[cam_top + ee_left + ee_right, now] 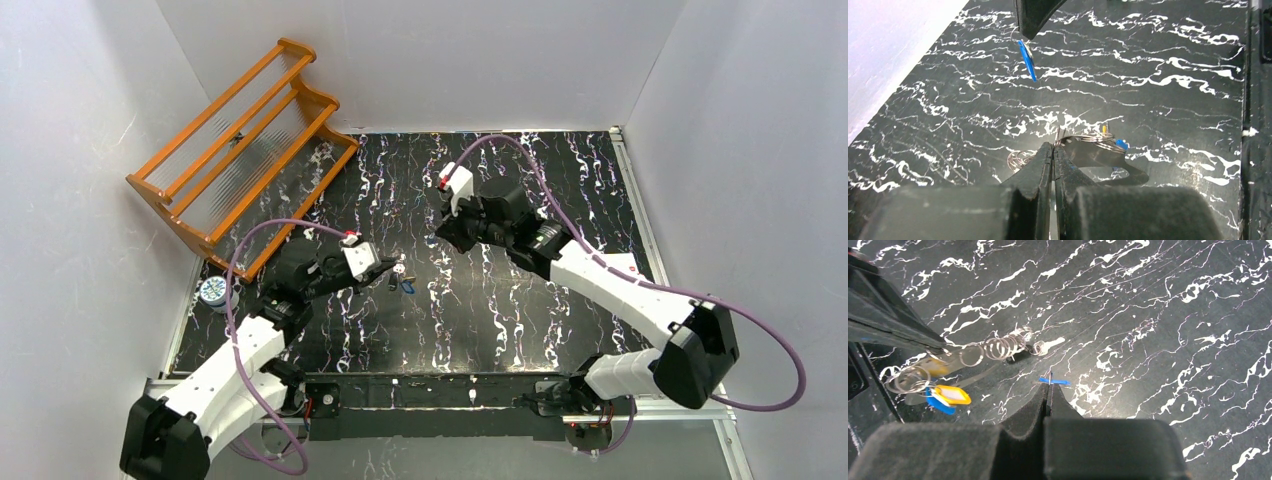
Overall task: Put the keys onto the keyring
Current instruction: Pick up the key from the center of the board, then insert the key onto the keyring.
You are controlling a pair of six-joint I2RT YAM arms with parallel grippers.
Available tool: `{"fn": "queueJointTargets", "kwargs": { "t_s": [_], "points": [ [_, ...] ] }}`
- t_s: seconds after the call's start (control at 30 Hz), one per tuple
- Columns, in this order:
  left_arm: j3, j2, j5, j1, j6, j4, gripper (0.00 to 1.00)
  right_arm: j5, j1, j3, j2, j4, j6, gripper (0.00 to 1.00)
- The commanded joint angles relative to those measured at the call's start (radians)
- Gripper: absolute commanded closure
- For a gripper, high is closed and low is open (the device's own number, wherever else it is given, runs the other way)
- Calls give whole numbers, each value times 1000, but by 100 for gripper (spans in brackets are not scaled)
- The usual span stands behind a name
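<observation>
The fingers (1033,407) of the right gripper (1049,390) are pinching shut on the small loop of a blue key (1058,382), which is hanging blade-down in the left wrist view. The left gripper (1053,150) is clamping the keyring (998,347), a string of silvery wire coils running sideways out of its closed jaws. The keyring is held left of and slightly beyond the right fingertips, near but apart, so the right arm is probably the one to close the gap. A yellow-tagged key (955,394), a white key (1050,345) and a black key (1018,356) are dangling at the coils.
</observation>
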Motion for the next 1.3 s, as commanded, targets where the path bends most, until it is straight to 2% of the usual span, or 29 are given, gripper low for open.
{"fn": "queueJointTargets", "kwargs": {
  "t_s": [0.0,0.17,0.27,0.67,0.83,0.97,1.27],
  "points": [
    [25,49,74,-25,-78,200,100,-62,-12,-29,-88,-9,7,99],
    [-54,92,18,-60,-263,515,100,-121,-28,-33,-109,1,30,99],
    [-84,113,-26,-83,-337,628,100,-197,-37,-13,-100,-3,35,99],
    [-157,95,-164,-104,-517,820,100,-560,-117,45,-64,-24,39,99],
    [-183,98,-167,-104,-555,877,100,-657,-123,122,-21,-82,8,99],
    [-187,100,-160,-104,-561,885,100,-682,-118,189,29,-160,-41,99],
    [-198,94,-158,-104,-570,885,100,-661,-74,229,55,-202,-96,99]
  ]
}}
